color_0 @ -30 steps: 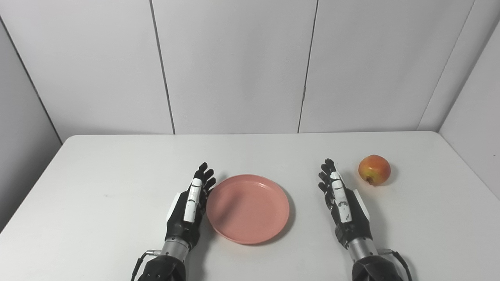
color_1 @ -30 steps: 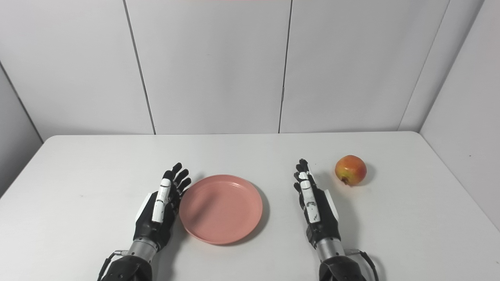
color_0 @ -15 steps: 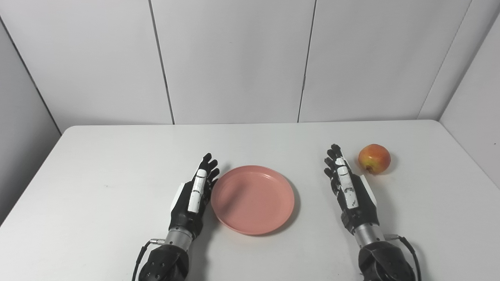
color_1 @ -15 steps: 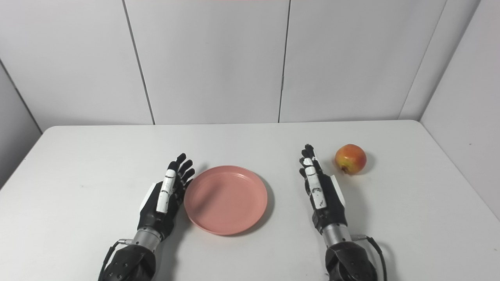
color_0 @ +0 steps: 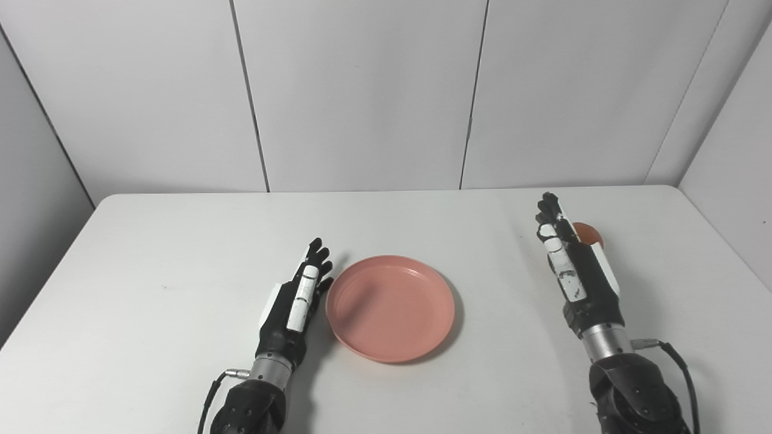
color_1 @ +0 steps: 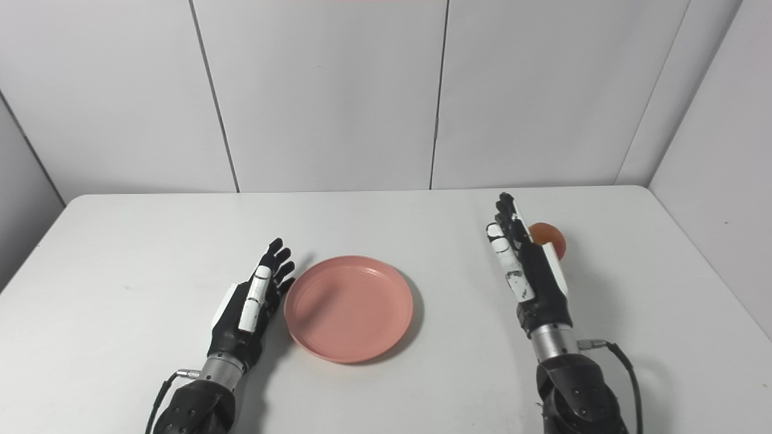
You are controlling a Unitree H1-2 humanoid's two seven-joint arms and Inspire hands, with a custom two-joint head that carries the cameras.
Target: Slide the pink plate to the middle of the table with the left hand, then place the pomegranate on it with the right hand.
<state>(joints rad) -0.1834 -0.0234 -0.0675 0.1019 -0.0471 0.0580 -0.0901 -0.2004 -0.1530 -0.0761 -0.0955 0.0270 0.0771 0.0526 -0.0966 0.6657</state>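
right hand (color_0: 576,265) advanced, perhaps touching half-hidden pomegranate (color_0: 588,231).

Pink, orange-red and black-and-white against pale grey.

A plain salmon-pink plate (color_0: 391,307) lies on a white table (color_0: 151,271); the pomegranate (color_1: 547,236) shows orange-red. Both the left hand (color_0: 294,304) and right hand (color_0: 573,271) are black with white panels and silver wrists, trailing black cables. The wall panels (color_0: 362,90) are light grey with dark seams.
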